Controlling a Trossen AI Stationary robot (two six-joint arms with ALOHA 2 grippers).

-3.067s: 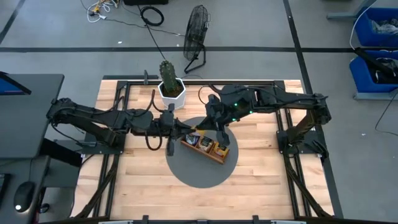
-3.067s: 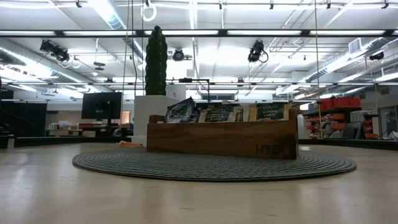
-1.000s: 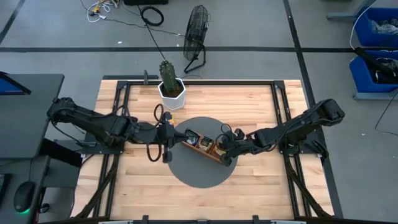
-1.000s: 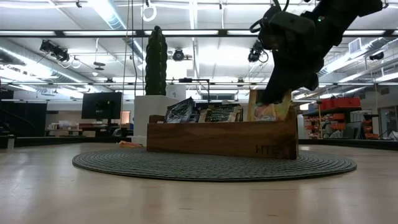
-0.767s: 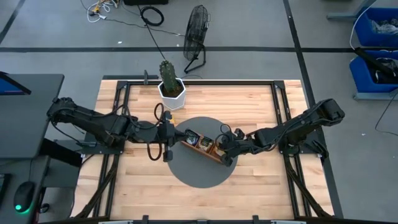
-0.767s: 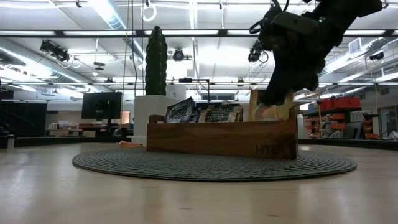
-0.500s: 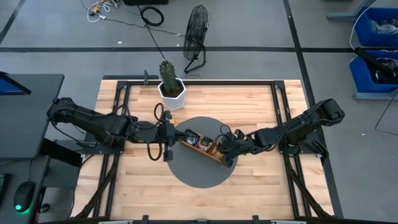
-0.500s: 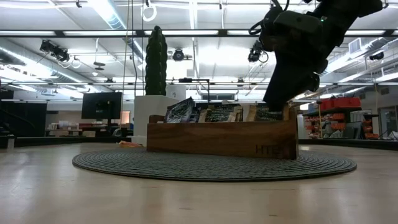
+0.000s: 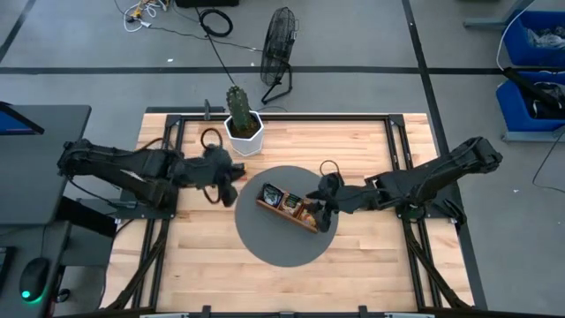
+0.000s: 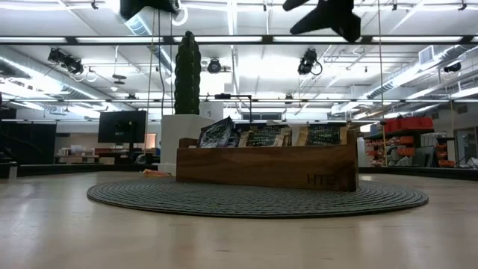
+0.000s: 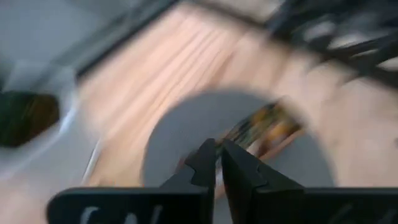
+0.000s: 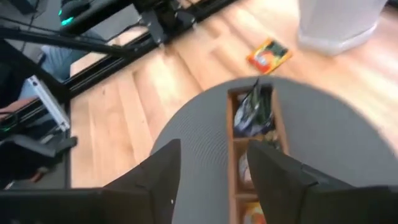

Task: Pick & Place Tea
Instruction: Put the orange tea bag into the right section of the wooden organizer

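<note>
Pale butcher-block wooden table (image 9: 362,256) on a dark frame, grey workshop floor around it; round grey ribbed mat (image 9: 278,252) at the table's middle.

Tea, in tray: small flat square tea-bag packets (image 10: 263,136) stand upright in the compartments of a brown wooden divided tray (image 9: 289,208), which lies at an angle on the mat. Low view shows dark packets at the left end and middle and another dark one at the right end (image 10: 324,134), tops rising above the tray's front wall (image 10: 261,166). Right wrist view shows a dark packet (image 12: 250,112) in the far compartment and an orange one (image 12: 254,214) in a nearer compartment.

Tea, loose: one orange packet (image 12: 268,55) lies flat on the bare wood, off the mat, between the tray and the cactus pot.

Right gripper (image 9: 321,212): above the tray's right end, fingers (image 12: 283,180) spread apart, holding nothing.

Left gripper (image 9: 229,196): over bare wood left of the mat, apart from the tray, fingers (image 11: 205,163) closed almost together, holding nothing.

Other: green columnar cactus in a white pot (image 9: 241,121) at the table's far edge; black floor fan (image 9: 278,49) on the floor beyond the table.
</note>
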